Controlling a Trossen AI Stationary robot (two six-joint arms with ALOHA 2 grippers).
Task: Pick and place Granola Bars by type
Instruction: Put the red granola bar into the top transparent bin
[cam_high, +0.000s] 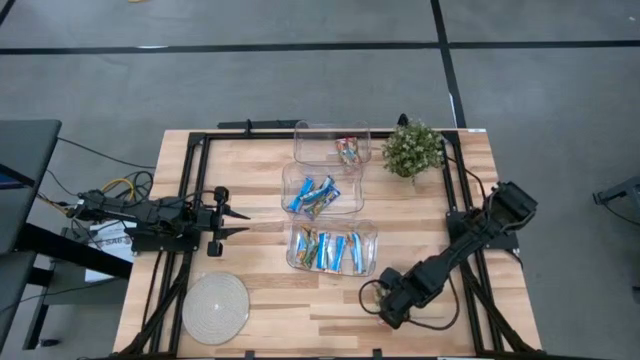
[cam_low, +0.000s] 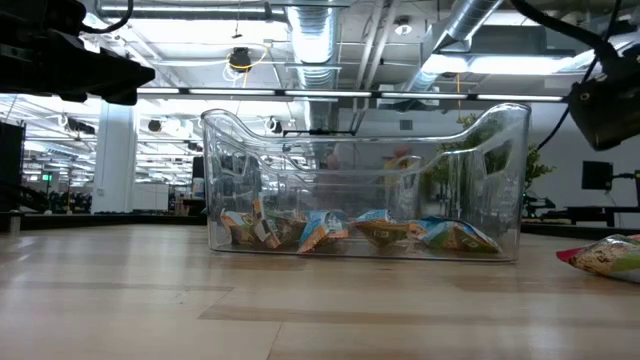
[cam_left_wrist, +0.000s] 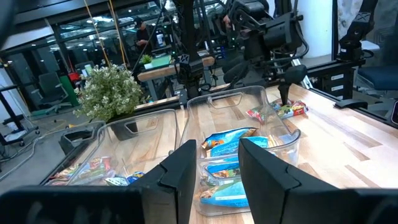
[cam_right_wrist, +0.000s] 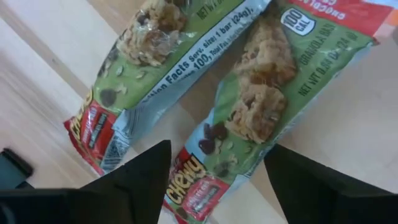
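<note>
Two red-green bars lying flat side by side on the table near the right arm, blue bars piled in the middle bin, tan-and-blue bars in the near bin, red-green bars in the far bin

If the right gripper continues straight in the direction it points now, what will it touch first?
Most likely a red-green bar. The right gripper is open and points down at two such bars lying side by side on the table; this bar sits between its fingers. Depth is unclear, so the other bar might be grazed.
</note>
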